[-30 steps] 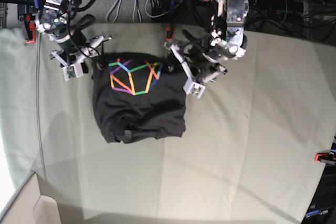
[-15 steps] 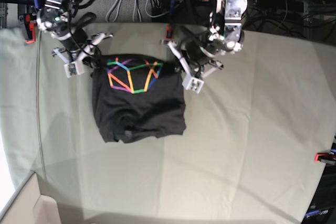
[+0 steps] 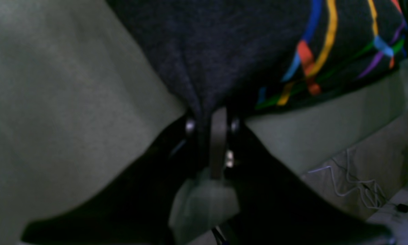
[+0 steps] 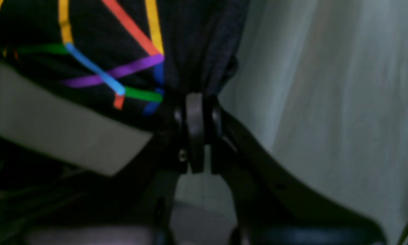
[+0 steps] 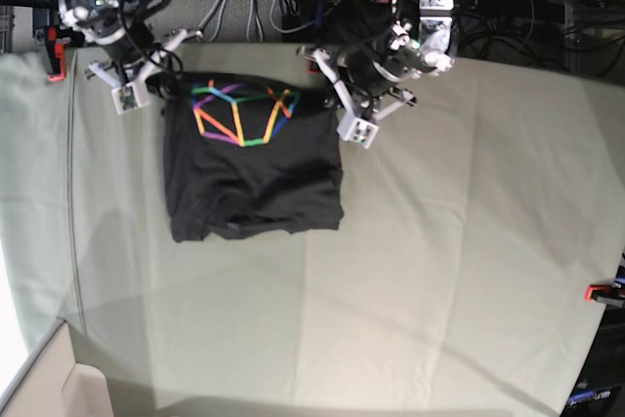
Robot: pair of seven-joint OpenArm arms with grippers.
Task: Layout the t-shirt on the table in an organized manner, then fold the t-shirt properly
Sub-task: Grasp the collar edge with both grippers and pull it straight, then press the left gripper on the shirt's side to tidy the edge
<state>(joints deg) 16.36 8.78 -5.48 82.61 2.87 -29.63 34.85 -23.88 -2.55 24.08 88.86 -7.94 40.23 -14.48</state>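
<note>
Shirt (image 5: 252,168) bunched on bench (image 5: 439,271), not yet spread. Far corners clamped by left fingers (image 3: 212,117) and right fingers (image 4: 193,102). Layout, folding outstanding.

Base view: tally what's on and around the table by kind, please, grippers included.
T-shirt: 1
Table: 1
Grippers: 2, left gripper and right gripper, both shut on the shirt's far edge
Red clamps: 3, at and
Total: 7
</note>
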